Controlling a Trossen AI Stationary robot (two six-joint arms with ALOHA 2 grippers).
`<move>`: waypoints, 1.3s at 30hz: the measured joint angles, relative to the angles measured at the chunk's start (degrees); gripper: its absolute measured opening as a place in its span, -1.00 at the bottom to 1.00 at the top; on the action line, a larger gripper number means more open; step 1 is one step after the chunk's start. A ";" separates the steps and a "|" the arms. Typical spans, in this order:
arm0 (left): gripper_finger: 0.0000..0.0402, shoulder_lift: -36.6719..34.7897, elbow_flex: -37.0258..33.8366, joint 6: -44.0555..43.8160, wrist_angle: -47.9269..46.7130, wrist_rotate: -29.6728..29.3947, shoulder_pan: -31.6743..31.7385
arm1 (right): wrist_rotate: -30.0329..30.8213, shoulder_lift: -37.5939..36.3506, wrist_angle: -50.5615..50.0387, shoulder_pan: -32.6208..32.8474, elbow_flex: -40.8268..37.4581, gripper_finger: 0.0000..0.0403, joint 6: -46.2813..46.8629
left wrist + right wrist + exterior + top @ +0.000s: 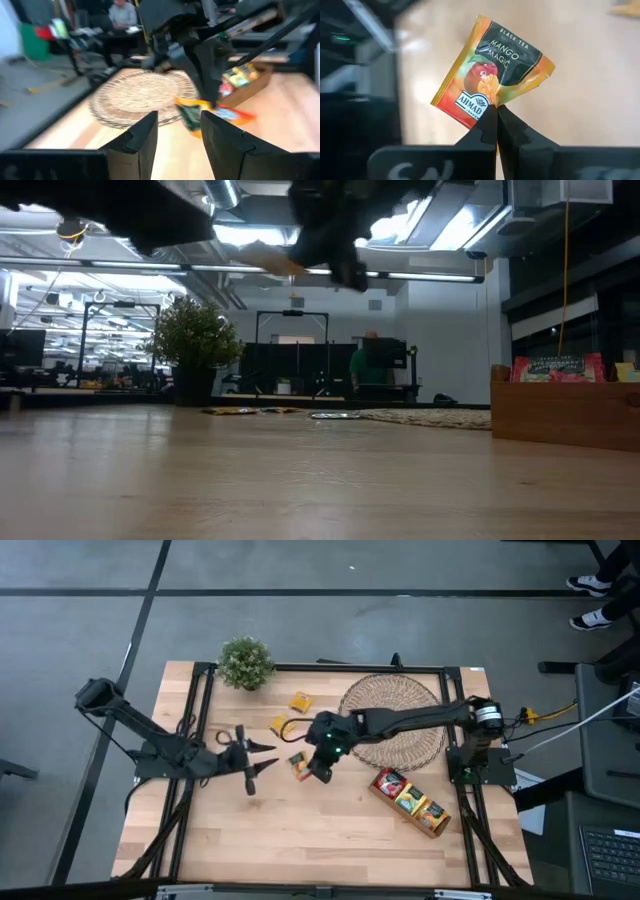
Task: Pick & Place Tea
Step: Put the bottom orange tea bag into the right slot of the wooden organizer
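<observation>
Spread under everything: a pale wooden worktop framed by black rails. Toward the worktop's far side, a round woven mat, partly covered by the right arm crossing over it; nothing made out lying on the mat. On the near side of the mat and just beside it, a long brown wooden tray set at a slant, its compartments packed with upright red, yellow and green tea sachets; number of sachets impossible to count. Well left of the mat, at the far edge, a small potted plant.

Left of the mat, over bare wood: right claw, clamped tight on the lower edge of a mango tea sachet, orange and dark green, lifted clear of the worktop. Same sachet visible from above, at the right claw's fingertips. Farther left of the mat: left claw, part open, holding nothing, facing the right claw and the hanging sachet.

Left of the mat, flat on the wood: two loose yellow sachets, a further one partly hidden by the right arm. In the level view, arms cut off at the top, sachets only thin slivers.
</observation>
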 joint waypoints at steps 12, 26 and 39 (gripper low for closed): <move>-0.32 0.64 15.04 -8.23 -21.99 31.47 18.05 | 29.95 -8.77 -12.82 6.19 0.02 -0.99 -3.00; -0.32 0.63 18.17 -15.85 -21.68 47.67 33.55 | 50.42 -8.80 -8.83 9.24 0.02 -0.99 -13.42; -0.32 6.90 18.17 -11.83 -10.55 47.46 33.85 | 50.43 -8.74 -0.44 9.23 0.02 -0.99 -19.14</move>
